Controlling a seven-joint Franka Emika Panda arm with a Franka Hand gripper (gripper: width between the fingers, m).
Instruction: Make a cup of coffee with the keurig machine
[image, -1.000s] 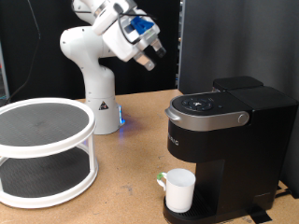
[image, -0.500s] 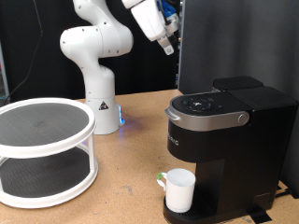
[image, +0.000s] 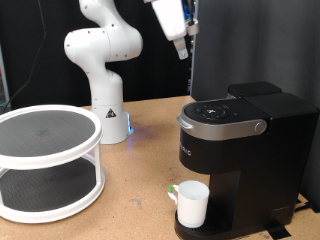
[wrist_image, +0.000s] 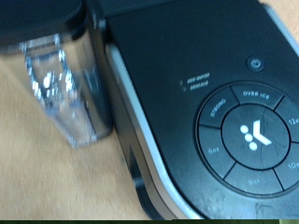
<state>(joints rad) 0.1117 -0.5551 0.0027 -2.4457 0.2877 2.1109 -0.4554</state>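
Note:
The keurig machine (image: 245, 150) stands at the exterior view's right with its lid down. The cup (image: 192, 203), a white mug, stands on the machine's drip base under the brew head. My gripper (image: 183, 48) is high at the exterior view's top, above and a little left of the machine, pointing down and holding nothing that shows. The wrist view looks down on the machine's top (wrist_image: 187, 56), with its round button panel (wrist_image: 248, 135) and its clear water tank (wrist_image: 61, 84). My fingers do not show in the wrist view.
A white two-tier round rack (image: 45, 160) stands at the exterior view's left on the wooden table (image: 140, 190). The white arm base (image: 105, 90) is behind it, in front of a black backdrop.
My gripper has risen and moved to the exterior view's right, turning to point down over the machine. The cup and the machine have not moved.

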